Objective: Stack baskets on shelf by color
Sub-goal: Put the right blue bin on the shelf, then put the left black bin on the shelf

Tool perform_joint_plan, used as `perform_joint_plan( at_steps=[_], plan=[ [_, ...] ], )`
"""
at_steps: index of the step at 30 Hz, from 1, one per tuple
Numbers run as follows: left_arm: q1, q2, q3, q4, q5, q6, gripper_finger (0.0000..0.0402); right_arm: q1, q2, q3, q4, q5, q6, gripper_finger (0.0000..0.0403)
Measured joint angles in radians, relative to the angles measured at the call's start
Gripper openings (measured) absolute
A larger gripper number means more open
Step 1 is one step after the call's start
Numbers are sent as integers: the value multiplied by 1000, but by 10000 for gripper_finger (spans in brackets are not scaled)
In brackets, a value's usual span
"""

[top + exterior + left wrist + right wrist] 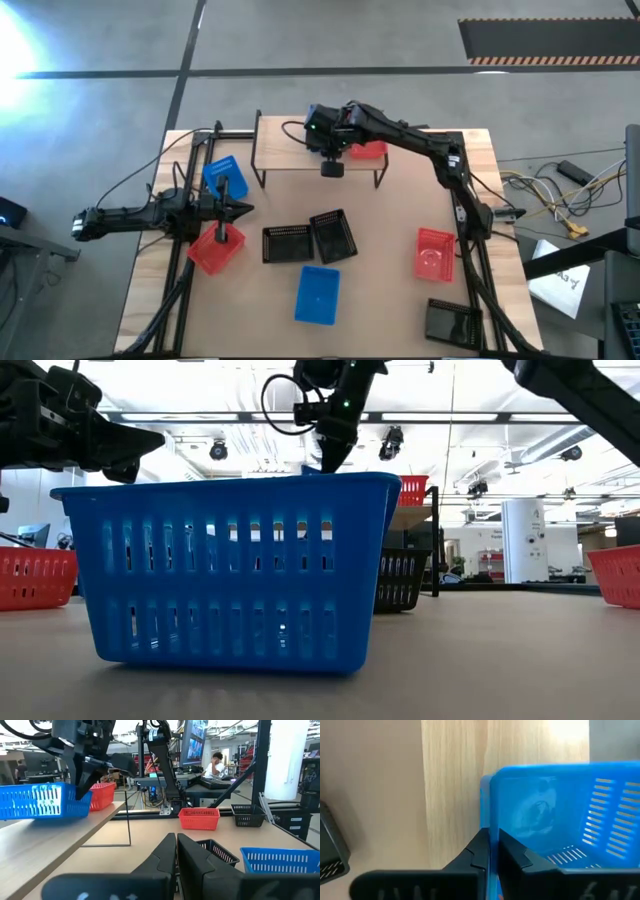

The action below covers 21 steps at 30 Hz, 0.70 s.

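Right arm at work above centre of the overhead view. Right gripper (331, 150) poised over the shelf (290, 160), fingers pinched tight on the thin rim wall of a blue basket (560, 820), shown close up by its wrist camera, with shelf plank beneath. Red basket (370, 150) already on the shelf just right of it. Left gripper (176, 851) at frame left, fingers pressed together on nothing, hovering near a red basket (215, 248) and another blue one (220, 175). Remaining baskets scattered lower down: two black at centre (308, 240), blue below them (317, 295), red (434, 252) and black (450, 322) at right. Likely light, slightly flexible plastic with perforated sides; best taken by a rim wall, pinched as now.
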Motion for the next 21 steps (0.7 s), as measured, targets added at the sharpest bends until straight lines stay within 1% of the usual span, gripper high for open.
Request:
perform_joint_plan(
  at_steps=[3, 6, 9, 12, 14, 16, 18, 21],
  plan=[
    [0, 0, 0, 0, 0, -25, 0, 0, -2, 0, -4, 0, 0, 47],
    [0, 0, 0, 0, 0, -27, 0, 0, -20, 0, 0, 2, 3, 81],
    [0, 0, 0, 0, 0, -28, 0, 1, -52, 0, 11, 24, 11, 114],
    [0, 0, 0, 0, 0, -29, 0, 19, -104, -1, 7, 26, 58, 134],
    [0, 0, 0, -1, 0, -44, 0, 54, -149, -14, 9, -3, 101, 137],
    [0, 0, 0, -2, 0, -46, 0, 110, -196, -55, 22, -54, 128, 136],
    [0, 0, 0, -4, 0, -50, 0, 182, -233, -119, 51, -84, 154, 131],
    [0, 0, 0, -4, 1, -72, 0, 312, -280, -257, 115, -82, 207, 121]
  ],
)
